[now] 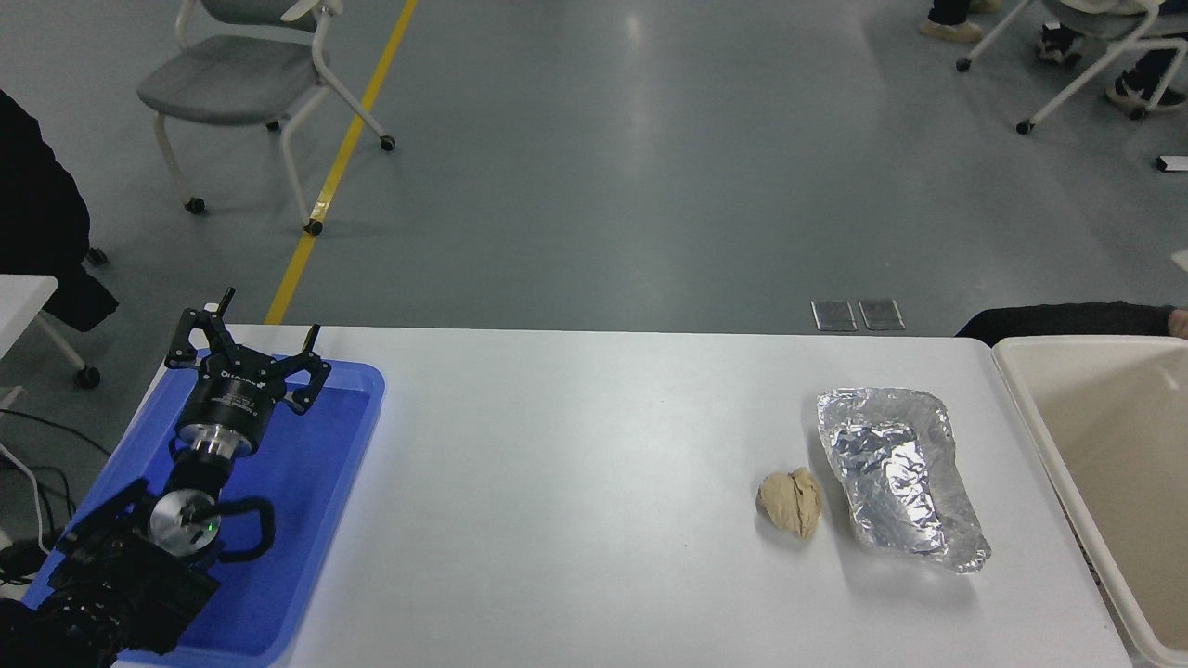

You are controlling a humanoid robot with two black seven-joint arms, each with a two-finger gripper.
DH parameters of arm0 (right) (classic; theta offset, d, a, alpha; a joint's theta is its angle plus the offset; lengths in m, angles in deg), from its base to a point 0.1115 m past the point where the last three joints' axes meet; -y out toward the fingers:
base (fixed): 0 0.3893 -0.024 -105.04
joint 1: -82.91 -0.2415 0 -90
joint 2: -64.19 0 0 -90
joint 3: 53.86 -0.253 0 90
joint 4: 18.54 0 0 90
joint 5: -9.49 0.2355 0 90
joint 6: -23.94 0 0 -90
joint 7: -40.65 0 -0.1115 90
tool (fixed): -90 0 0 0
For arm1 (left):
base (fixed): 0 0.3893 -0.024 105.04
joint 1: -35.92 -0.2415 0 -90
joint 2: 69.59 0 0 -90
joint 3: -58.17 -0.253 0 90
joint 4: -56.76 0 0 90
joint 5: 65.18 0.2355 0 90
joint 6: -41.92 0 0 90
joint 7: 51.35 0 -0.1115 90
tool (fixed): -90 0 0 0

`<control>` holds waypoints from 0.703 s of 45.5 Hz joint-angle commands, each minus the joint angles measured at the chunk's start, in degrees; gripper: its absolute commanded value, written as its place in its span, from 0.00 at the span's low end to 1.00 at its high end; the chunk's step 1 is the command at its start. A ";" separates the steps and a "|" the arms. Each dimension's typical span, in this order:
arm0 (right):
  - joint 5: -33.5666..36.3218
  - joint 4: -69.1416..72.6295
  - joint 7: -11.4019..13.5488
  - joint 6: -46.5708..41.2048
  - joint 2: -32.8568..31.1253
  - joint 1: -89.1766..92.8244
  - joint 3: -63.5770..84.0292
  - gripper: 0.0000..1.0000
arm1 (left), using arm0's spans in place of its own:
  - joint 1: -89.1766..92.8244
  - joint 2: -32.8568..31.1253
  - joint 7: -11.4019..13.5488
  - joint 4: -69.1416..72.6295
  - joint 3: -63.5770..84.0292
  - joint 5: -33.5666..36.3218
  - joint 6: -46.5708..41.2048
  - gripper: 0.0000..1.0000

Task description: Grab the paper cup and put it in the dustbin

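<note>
The paper cup is out of view. The dustbin (pixel 1028 408), a large cream-beige tub, stands at the table's right end and runs off the picture's right edge; the part of its inside that shows holds nothing. My right gripper and arm are out of view. My left gripper (pixel 249 348) is parked at the lower left over a blue tray (pixel 325 482), with its fingers spread open and nothing in them.
A crumpled tan paper ball (pixel 791 502) and a crinkled silver foil tray (pixel 898 478) lie on the white table (pixel 575 464) just left of the dustbin. A small skin-coloured patch (pixel 1180 322) shows at the right edge. Chairs stand on the floor beyond.
</note>
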 commanded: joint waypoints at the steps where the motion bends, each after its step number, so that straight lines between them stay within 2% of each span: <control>1: 1.10 -14.36 -1.52 10.48 6.87 28.90 -18.97 0.00 | 0.03 0.00 0.00 0.01 0.00 0.00 0.00 1.00; 6: 1.10 -22.53 -1.52 12.42 12.49 39.28 -28.73 0.00 | 0.03 0.00 0.00 0.01 0.00 0.00 0.00 1.00; 12: 1.10 -28.35 -1.52 15.14 19.27 45.35 -33.75 0.00 | 0.03 0.00 0.00 -0.17 0.00 0.00 0.00 1.00; 20: 1.89 -28.88 -1.43 18.92 22.96 48.69 -34.46 0.00 | 0.03 0.00 0.00 0.01 0.00 0.00 0.00 1.00; 32: 3.73 -30.72 -1.43 20.77 24.81 49.84 -34.90 0.00 | 0.03 0.00 0.00 0.01 0.00 0.00 0.00 1.00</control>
